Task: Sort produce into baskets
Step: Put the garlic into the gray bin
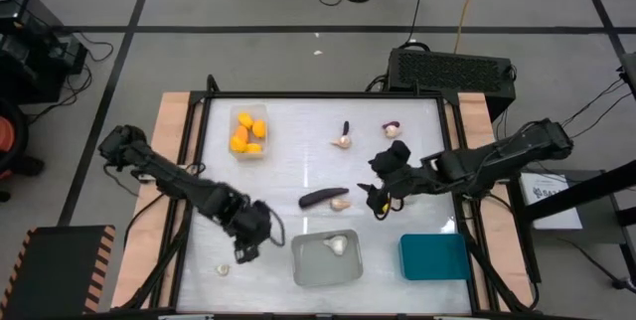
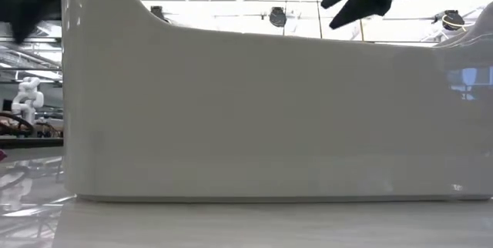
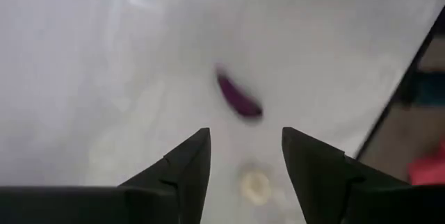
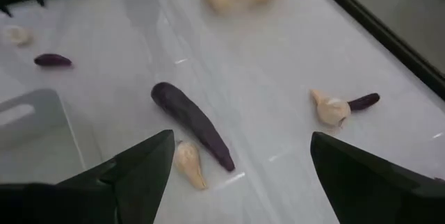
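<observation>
A large dark purple eggplant (image 1: 323, 198) lies mid-table with a cream garlic bulb (image 1: 342, 203) beside it; both show in the right wrist view, the eggplant (image 4: 191, 123) and the bulb (image 4: 189, 163). My right gripper (image 1: 381, 201) (image 4: 240, 147) is open and empty just right of them. My left gripper (image 1: 246, 250) (image 3: 245, 137) is open and empty at the near left, over a garlic bulb (image 3: 254, 186) and near a small eggplant (image 3: 238, 97). The clear bin (image 1: 248, 133) holds orange pieces. The grey bin (image 1: 326, 260) holds one garlic bulb (image 1: 338, 244). The teal bin (image 1: 434, 256) stands near right.
A garlic bulb with a small eggplant (image 1: 344, 137) lies far of centre, also in the right wrist view (image 4: 334, 109). Another bulb with a purple piece (image 1: 392, 129) lies farther right. A garlic bulb (image 1: 223, 270) lies at the near left. A black vented box (image 1: 452, 67) stands behind the table. The grey bin's wall (image 2: 269, 117) fills the low view.
</observation>
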`<state>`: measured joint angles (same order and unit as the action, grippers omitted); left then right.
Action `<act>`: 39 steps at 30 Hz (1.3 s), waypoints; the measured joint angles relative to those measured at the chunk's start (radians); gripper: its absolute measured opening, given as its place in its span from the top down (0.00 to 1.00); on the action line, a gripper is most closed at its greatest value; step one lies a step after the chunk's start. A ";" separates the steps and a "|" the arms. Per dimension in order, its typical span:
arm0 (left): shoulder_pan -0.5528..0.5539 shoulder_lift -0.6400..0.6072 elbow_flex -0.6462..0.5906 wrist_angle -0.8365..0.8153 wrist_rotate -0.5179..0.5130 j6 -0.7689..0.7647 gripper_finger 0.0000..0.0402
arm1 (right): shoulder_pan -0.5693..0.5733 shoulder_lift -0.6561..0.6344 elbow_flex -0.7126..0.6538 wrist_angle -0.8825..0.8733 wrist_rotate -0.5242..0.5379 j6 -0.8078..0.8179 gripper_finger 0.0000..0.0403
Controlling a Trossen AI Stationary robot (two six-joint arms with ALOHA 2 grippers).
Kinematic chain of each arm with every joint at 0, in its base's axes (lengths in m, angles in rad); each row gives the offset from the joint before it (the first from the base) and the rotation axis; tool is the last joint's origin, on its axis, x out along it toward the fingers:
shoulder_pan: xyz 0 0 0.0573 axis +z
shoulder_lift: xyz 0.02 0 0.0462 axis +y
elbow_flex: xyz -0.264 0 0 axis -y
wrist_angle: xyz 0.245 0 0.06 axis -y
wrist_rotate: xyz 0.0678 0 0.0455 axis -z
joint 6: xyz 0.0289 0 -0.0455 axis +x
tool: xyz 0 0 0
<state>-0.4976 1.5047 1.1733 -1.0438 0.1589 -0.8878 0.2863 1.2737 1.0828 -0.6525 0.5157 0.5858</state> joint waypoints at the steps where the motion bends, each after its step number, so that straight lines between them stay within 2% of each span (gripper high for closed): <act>1: -0.025 0.000 -0.022 0.008 0.025 -0.023 0.54 | -0.002 0.011 0.000 -0.001 -0.003 0.000 0.18; 9: -0.230 0.000 -0.151 0.102 0.062 -0.172 0.54 | -0.029 0.058 0.000 -0.001 -0.099 -0.033 0.18; 12: -0.296 0.001 -0.190 0.154 0.075 -0.235 0.54 | -0.041 0.062 0.000 -0.001 -0.103 -0.038 0.18; 15: -0.349 0.000 -0.232 0.273 0.073 -0.266 0.54 | -0.053 0.062 0.000 0.008 -0.104 -0.054 0.18; 20: -0.415 0.012 -0.278 0.362 0.030 -0.294 0.54 | -0.070 0.062 0.000 0.048 -0.104 -0.081 0.18; 26: -0.440 0.045 -0.295 0.336 -0.019 -0.345 0.54 | -0.080 0.062 0.000 0.059 -0.104 -0.095 0.18; 39: -0.441 0.151 -0.292 0.426 -0.043 -0.255 0.54 | -0.083 0.062 0.000 0.059 -0.104 -0.100 0.18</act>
<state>-0.9386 1.6556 0.8816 -0.6176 0.1154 -1.1433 0.2035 1.3357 1.0832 -0.5938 0.4122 0.4854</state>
